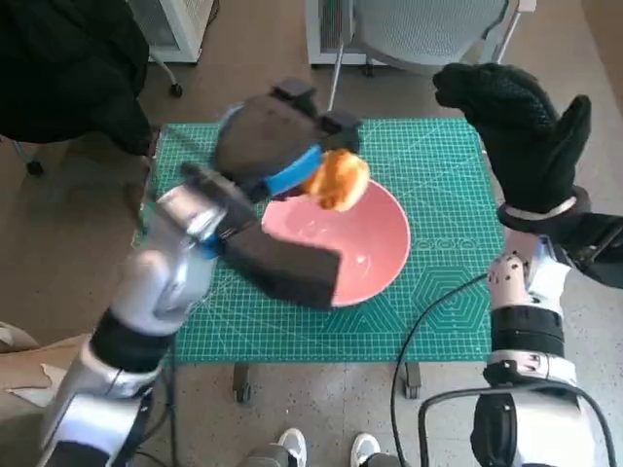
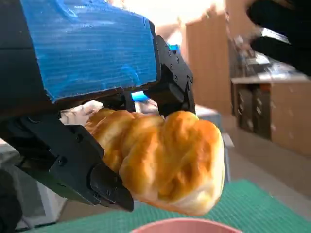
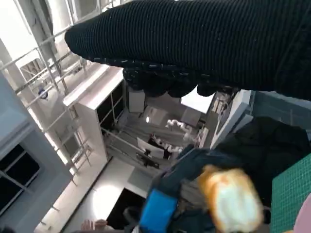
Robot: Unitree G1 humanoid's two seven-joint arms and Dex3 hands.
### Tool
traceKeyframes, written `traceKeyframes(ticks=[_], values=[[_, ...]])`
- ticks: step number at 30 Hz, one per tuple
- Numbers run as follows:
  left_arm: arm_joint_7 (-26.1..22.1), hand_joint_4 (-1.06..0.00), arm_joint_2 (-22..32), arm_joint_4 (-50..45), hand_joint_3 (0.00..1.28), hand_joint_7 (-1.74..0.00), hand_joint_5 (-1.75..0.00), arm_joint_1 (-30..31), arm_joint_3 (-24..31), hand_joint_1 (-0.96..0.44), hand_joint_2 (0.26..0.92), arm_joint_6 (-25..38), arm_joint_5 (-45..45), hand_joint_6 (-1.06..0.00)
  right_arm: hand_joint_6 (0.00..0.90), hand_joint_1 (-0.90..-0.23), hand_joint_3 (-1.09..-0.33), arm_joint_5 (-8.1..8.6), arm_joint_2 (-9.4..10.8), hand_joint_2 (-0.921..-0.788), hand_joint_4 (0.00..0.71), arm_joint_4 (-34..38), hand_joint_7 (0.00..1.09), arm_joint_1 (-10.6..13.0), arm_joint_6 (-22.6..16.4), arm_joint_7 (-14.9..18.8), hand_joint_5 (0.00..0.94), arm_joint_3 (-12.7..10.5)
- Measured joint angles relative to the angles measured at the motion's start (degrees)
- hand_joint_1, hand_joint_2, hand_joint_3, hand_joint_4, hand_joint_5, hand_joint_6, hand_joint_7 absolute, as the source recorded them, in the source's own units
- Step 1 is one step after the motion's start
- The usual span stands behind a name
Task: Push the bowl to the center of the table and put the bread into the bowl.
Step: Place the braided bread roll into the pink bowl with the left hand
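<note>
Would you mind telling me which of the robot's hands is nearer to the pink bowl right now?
Left. The left hand holds the bread over the pink bowl's far rim, while the right hand is raised off to the bowl's right, holding nothing.

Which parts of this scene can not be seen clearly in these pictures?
- Pink bowl: in the head view the left hand and forearm cover its near-left part; the left wrist view cuts off all but its rim.
- Bread: its far side is hidden behind the fingers.
- Right hand: the right wrist view shows only part of it.
</note>
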Motion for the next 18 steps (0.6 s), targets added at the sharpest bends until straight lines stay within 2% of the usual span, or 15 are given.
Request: traceKeyframes(ticks=[5, 7, 9, 14, 16, 17, 18], values=[[0.8, -0.58, -2.1, 4.9, 0.16, -1.19, -1.35, -1.9, -1.2, 0.0, 0.92, -1.0, -0.6, -0.54, 0.307, -0.702, -0.875, 0.0, -0.1, -0.921, 0.25, -0.7, 0.0, 0.2, 0.0, 0.0, 0.0, 0.0], [1.1, -0.57, -2.8, 6.4, 0.27, -1.2, -1.41, -2.2, -1.8, 0.0, 0.868, -0.9, -0.5, -0.52, 0.307, -0.702, -0.873, 0.0, -0.2, -0.921, 0.25, -0.9, 0.0, 0.4, 0.0, 0.0, 0.0, 0.0], [1.4, -0.57, -3.3, 7.6, 0.32, -1.22, -1.41, -2.4, -2.5, 0.0, 0.847, -0.5, -0.1, -0.5, 0.308, -0.702, -0.871, 0.0, -0.3, -0.921, 0.25, -1.1, 0.0, 0.5, 0.0, -0.1, 0.001, 0.0], [1.6, -0.55, -4.5, 10.6, 0.35, -1.26, -1.41, -2.6, -4.1, 0.0, 0.838, 1.1, 1.0, -0.49, 0.309, -0.707, -0.866, -0.01, -0.7, -0.921, 0.252, -1.2, 0.0, 0.8, 0.0, -0.5, 0.002, -0.1], [1.6, -0.49, -4.6, 11.4, 0.46, -1.29, -1.48, -2.6, -4.7, 0.0, 0.781, 1.4, 1.3, -0.52, 0.31, -0.708, -0.865, -0.01, -0.8, -0.921, 0.253, -1.2, 0.0, 0.8, 0.0, -0.6, 0.002, -0.2], [1.7, -0.45, -4.5, 11.9, 0.57, -1.32, -1.53, -2.6, -5.1, 0.0, 0.725, 1.1, 1.6, -0.53, 0.31, -0.709, -0.864, -0.02, -0.8, -0.921, 0.253, -1.2, 0.0, 0.9, -0.1, -0.7, 0.002, -0.2], [1.9, -0.46, -4.4, 12.7, 0.53, -1.26, -1.54, -2.9, -5.5, 0.0, 0.746, 0.5, 1.9, -0.54, 0.311, -0.71, -0.864, -0.04, -0.9, -0.921, 0.253, -1.2, 0.0, 0.9, -0.2, -0.8, 0.002, -0.2]])
